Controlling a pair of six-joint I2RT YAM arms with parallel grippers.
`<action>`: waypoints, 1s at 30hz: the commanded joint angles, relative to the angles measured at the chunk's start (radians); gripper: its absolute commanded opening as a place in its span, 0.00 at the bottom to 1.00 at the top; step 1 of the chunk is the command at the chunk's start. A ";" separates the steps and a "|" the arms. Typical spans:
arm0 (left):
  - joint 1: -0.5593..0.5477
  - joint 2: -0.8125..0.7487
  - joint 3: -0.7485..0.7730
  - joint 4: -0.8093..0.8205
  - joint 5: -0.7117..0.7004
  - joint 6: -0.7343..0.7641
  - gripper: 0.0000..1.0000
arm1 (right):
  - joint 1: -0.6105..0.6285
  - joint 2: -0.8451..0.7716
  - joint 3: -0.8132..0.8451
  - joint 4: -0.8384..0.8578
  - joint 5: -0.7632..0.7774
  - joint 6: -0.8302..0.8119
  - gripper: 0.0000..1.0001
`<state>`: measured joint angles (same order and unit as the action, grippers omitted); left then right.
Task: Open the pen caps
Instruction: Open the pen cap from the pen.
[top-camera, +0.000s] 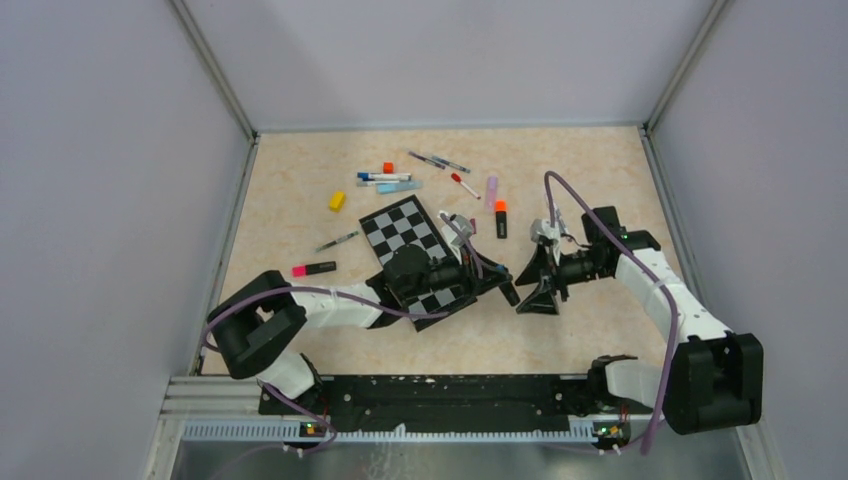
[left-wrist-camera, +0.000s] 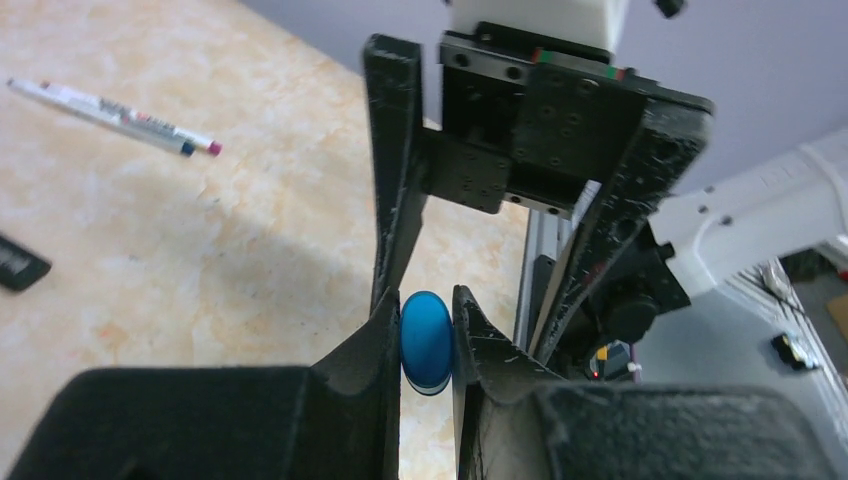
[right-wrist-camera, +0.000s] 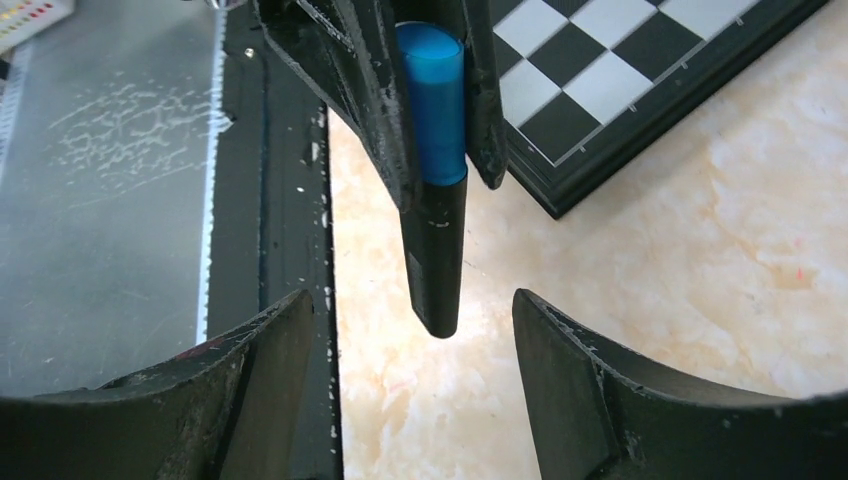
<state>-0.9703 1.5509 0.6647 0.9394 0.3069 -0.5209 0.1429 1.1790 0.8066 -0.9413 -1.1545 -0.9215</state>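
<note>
The left gripper (left-wrist-camera: 427, 345) is pinching the blue pen cap (right-wrist-camera: 432, 100) between its fingers, the black pen barrel (right-wrist-camera: 435, 250) sticking out toward the right gripper (right-wrist-camera: 410, 310). That one is gaping wide on either side of the barrel's tip, gripping nothing, with the cap sitting at its 12 o'clock. The two are facing each other at 4 o'clock of the chessboard (top-camera: 400, 225).

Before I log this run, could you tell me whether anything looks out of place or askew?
Several pens and the checkered board lie askew, the board slanted to the table's edges with the left arm lying over its near part. Nothing looks spilled or broken.
</note>
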 joint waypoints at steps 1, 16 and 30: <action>0.005 -0.046 0.014 0.085 0.196 0.123 0.00 | 0.003 -0.019 0.017 -0.061 -0.150 -0.171 0.71; 0.004 0.023 0.054 0.215 0.242 0.090 0.00 | 0.073 0.188 0.163 -0.335 -0.192 -0.399 0.51; 0.112 -0.059 -0.047 0.440 0.184 -0.016 0.00 | 0.083 0.173 0.090 -0.258 -0.161 -0.356 0.00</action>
<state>-0.9409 1.5639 0.6651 1.1309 0.5236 -0.4706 0.2180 1.3682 0.9295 -1.2320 -1.3109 -1.2743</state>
